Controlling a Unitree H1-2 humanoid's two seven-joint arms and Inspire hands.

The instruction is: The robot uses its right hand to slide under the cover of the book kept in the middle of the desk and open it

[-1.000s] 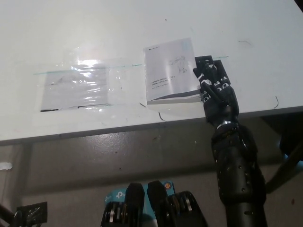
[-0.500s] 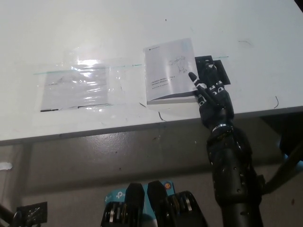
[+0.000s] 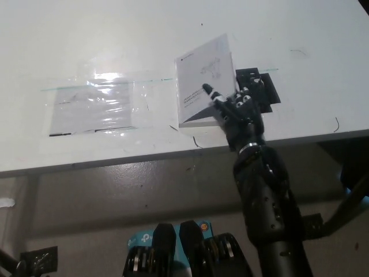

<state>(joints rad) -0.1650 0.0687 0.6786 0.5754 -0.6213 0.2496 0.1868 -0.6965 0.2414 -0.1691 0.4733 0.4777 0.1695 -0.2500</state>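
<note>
White bench (image 3: 115, 34), and the black right robot hand (image 3: 233, 109) has fingers spread under the book (image 3: 199, 86) cover, lifting its right edge; full opening remains.

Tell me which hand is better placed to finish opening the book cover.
Right. The black right hand is already at the book, fingers under its partly raised cover. The white left hand is not in view.
</note>
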